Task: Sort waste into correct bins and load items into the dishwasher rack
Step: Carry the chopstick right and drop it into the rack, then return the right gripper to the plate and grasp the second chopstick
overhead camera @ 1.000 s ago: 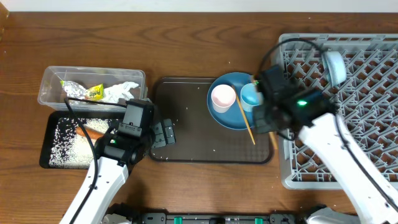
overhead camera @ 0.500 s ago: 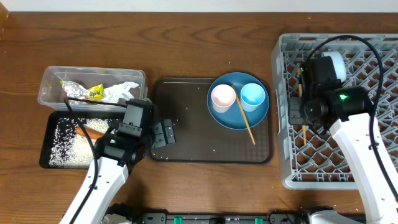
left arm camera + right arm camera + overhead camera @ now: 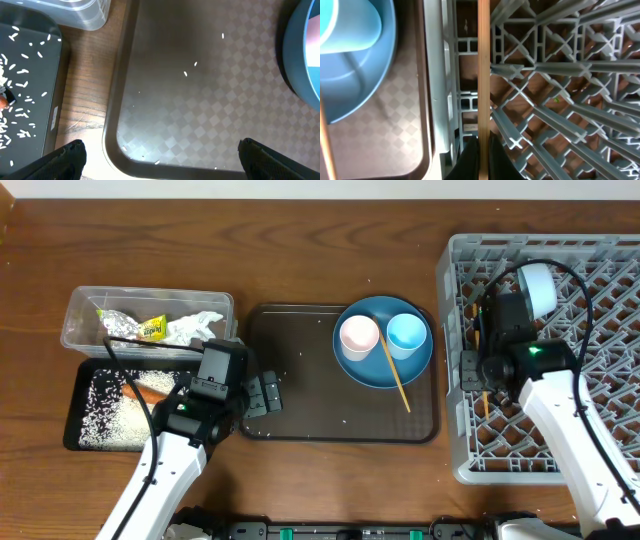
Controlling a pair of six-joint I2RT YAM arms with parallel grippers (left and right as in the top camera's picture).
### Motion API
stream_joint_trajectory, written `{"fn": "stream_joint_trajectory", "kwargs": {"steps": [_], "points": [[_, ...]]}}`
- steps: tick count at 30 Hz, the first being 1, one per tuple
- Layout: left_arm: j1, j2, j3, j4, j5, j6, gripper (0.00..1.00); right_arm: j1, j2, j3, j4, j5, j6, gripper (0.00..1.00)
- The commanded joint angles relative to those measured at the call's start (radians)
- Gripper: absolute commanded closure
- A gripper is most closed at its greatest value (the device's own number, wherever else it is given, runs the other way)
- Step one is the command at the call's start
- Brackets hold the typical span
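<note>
The right gripper (image 3: pixel 481 146) pinches a chopstick (image 3: pixel 483 70) lying parallel to the grey rack (image 3: pixel 436 75) at its left wall, lattice ribs beneath; the left gripper (image 3: pixel 161 156) gapes wide.

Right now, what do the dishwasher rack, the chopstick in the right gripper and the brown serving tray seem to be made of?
Dishwasher rack: likely moulded plastic, matt grey, uniform lattice ribs.
Chopstick in the right gripper: wood or bamboo by its pale tan, dull surface.
Serving tray: probably plastic, dark brown, with a faintly shiny checker texture.
</note>
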Motion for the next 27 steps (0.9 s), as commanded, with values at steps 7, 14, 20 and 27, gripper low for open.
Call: {"fn": "stream_joint_trajectory", "kwargs": {"steps": [7, 14, 20, 27], "points": [[-0.001, 0.006, -0.005, -0.003, -0.012, 0.006, 0.00, -0.007, -0.003, -0.014, 0.018, 0.003, -0.012, 0.51], [-0.001, 0.006, -0.005, -0.003, -0.012, 0.006, 0.00, -0.001, -0.021, 0.016, 0.008, -0.077, 0.006, 0.55], [-0.001, 0.006, -0.005, -0.003, -0.012, 0.006, 0.00, 0.042, -0.059, 0.109, -0.020, -0.208, 0.037, 0.60], [-0.001, 0.006, -0.005, -0.003, -0.012, 0.006, 0.00, 0.150, -0.051, 0.109, 0.002, -0.217, 0.112, 0.68]]}}
